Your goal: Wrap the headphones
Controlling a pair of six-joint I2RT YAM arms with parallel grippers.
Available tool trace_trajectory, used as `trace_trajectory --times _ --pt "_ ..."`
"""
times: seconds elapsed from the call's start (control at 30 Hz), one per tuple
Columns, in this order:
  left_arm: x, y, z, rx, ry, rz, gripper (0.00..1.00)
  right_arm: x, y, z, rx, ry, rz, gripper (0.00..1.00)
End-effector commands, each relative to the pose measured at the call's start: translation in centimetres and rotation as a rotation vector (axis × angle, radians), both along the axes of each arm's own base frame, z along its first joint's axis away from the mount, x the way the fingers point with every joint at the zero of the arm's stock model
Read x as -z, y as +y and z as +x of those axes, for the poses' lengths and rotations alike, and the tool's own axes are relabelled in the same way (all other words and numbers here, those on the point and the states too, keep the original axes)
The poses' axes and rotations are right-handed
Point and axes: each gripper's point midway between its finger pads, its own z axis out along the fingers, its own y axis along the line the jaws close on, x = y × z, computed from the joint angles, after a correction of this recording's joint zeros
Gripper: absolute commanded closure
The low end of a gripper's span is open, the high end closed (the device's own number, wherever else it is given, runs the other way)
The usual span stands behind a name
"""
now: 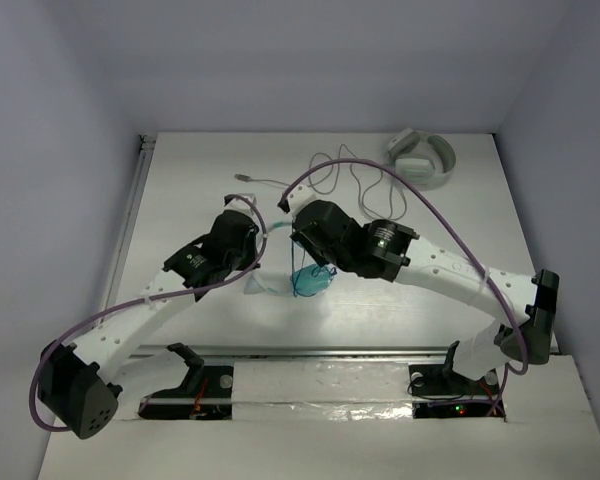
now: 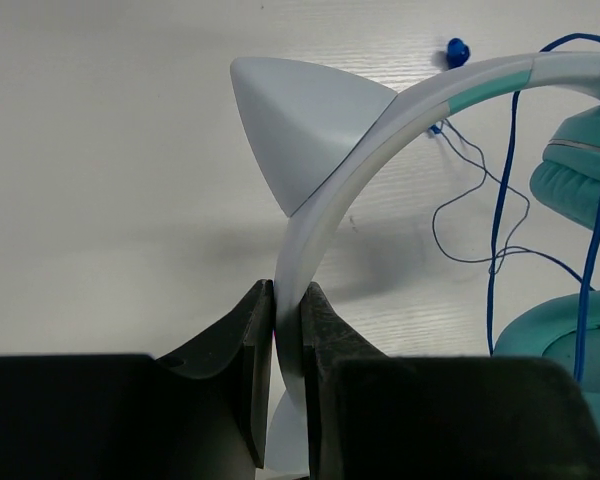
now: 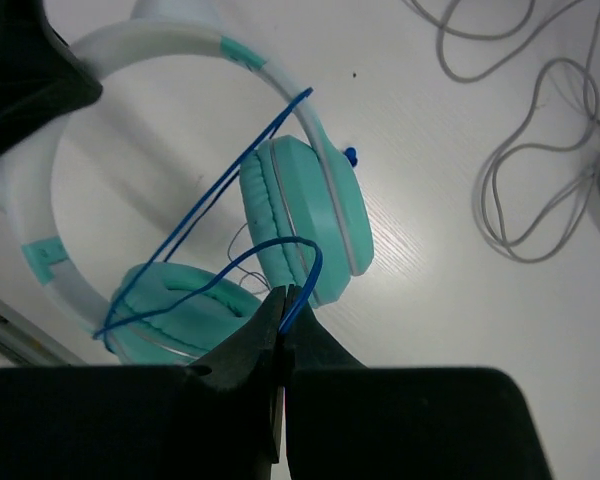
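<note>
The headphones [image 1: 308,280] have teal ear cups [image 3: 310,215], a white headband [image 2: 330,190] with a pointed cat ear [image 2: 300,130], and a thin blue cable [image 3: 230,195]. They hang between both arms at the table's middle. My left gripper [image 2: 288,295] is shut on the headband just below the cat ear. My right gripper [image 3: 292,300] is shut on a loop of the blue cable, close in front of the ear cups. Strands of the cable run across the headband and over the lower cup [image 3: 180,310].
Grey-white headphones [image 1: 423,158] lie at the back right. Their grey cable [image 1: 350,180] loops across the back of the table to a plug [image 1: 244,177]. A metal rail [image 1: 330,352] runs along the near edge by the arm bases.
</note>
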Motion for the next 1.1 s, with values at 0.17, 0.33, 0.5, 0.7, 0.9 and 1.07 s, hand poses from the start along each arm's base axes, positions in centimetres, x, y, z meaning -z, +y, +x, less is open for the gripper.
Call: trace_trajectory --times 0.17,0.33,0.5,0.7,0.9,1.07 --pt "-4.4 -1.7 0.1 0.141 -0.058 -0.004 1.0 -3.9 -3.9 0.5 0.081 -0.071 -0.002 1.0" --pt "-3.7 -2.3 -0.1 0.222 -0.021 0.034 1.0 -4.1 -4.5 1.2 0.126 -0.094 -0.048 1.0" --pt "-4.1 -3.9 -1.2 0.347 -0.022 -0.014 1.0 -4.4 -5.0 2.9 0.181 -0.157 -0.035 1.0" --pt "-6.0 -5.8 -2.3 0.452 -0.048 -0.108 1.0 -4.5 -5.7 6.1 0.259 -0.203 0.063 0.97" --pt "-8.5 -6.9 -2.6 0.498 -0.093 -0.178 1.0 -3.3 -4.7 7.5 0.274 -0.188 0.209 0.94" --pt "-11.7 -7.4 -2.7 0.509 -0.156 -0.234 1.0 -2.8 -4.8 8.2 0.217 -0.091 0.43 0.93"
